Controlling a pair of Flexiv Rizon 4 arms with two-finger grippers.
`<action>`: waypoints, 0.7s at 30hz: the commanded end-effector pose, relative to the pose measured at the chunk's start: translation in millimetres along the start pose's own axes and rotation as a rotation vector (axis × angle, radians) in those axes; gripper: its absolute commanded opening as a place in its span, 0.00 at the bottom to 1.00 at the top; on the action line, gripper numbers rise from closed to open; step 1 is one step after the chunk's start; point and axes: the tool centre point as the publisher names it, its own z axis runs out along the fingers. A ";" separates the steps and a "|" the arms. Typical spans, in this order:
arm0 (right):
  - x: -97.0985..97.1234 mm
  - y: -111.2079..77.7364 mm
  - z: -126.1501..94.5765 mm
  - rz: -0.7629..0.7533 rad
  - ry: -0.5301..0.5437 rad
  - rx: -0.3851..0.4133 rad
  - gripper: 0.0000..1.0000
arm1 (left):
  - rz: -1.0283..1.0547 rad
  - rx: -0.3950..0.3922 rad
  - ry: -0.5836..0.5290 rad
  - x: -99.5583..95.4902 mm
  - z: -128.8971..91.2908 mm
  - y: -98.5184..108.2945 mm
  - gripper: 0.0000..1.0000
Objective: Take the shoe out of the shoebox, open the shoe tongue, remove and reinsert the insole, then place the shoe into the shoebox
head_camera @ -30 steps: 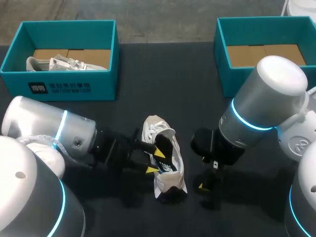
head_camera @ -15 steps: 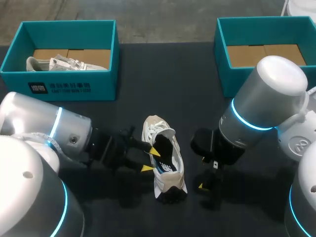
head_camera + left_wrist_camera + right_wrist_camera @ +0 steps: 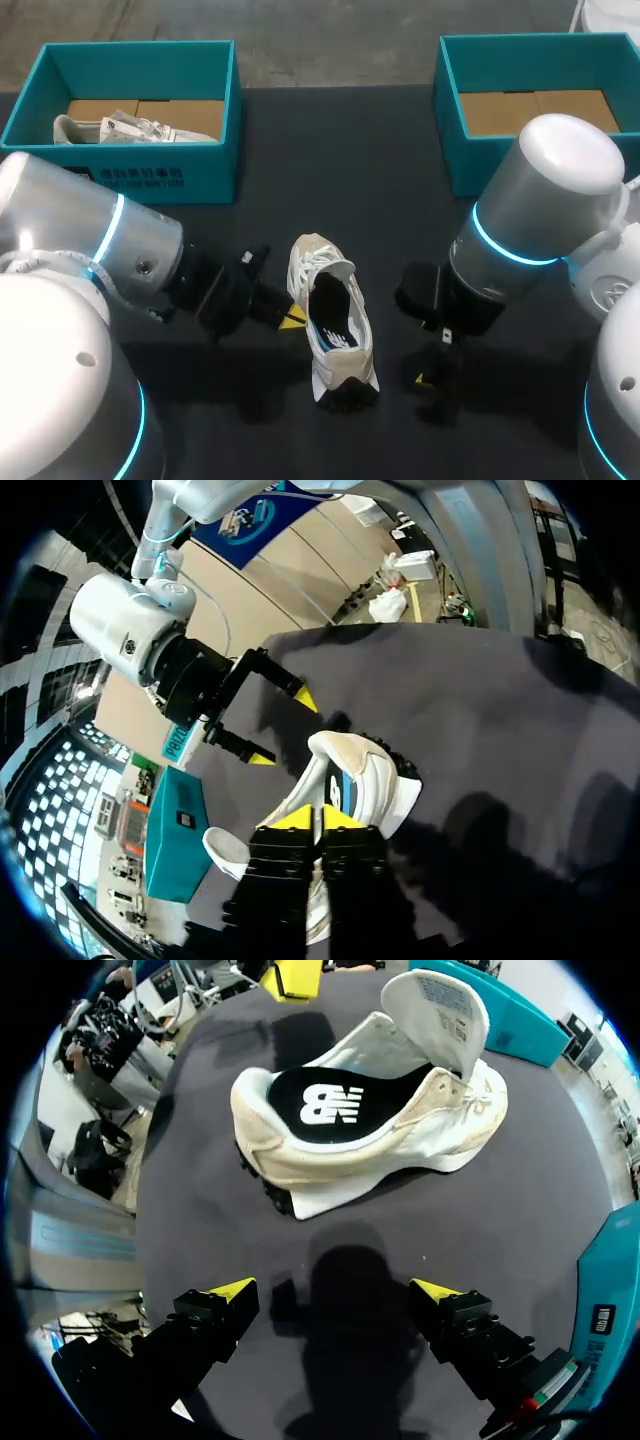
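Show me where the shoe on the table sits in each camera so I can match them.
Head view: shoe mid-table, between the left gripper and the right gripper.
Left wrist view: shoe just ahead of the shut left gripper.
Right wrist view: shoe ahead of the open right gripper, left gripper beyond it.
Shared landmark: the left gripper's yellow tips, next to the shoe.

A robot lab: left arm (image 3: 110,250) and right arm (image 3: 540,220) flank a black table (image 3: 340,160), teal shoebox (image 3: 150,172) upper left, second shoebox (image 3: 452,130) upper right.
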 end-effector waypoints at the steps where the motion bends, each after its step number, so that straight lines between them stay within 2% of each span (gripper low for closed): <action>1: 5.2 -30.2 -30.7 -0.010 -0.009 -0.013 1.00 | 0.006 -0.002 0.101 -8.0 -10.4 -1.9 0.00; 9: 2.7 -61.5 -56.2 -0.003 -0.013 0.006 1.00 | 0.033 0.000 0.222 -21.2 -26.9 -3.8 0.00; 10: 1.6 -64.4 -58.5 -0.016 -0.010 0.002 1.00 | 0.037 0.016 0.245 -23.1 -29.9 -3.8 0.00; 12: -2.5 -69.0 -62.5 -0.098 0.009 -0.055 1.00 | 0.051 0.024 0.265 -25.2 -32.9 -3.7 0.00; 21: -2.5 -69.0 -62.5 -0.098 0.009 -0.055 1.00 | 0.051 0.024 0.265 -25.2 -32.9 -3.7 0.00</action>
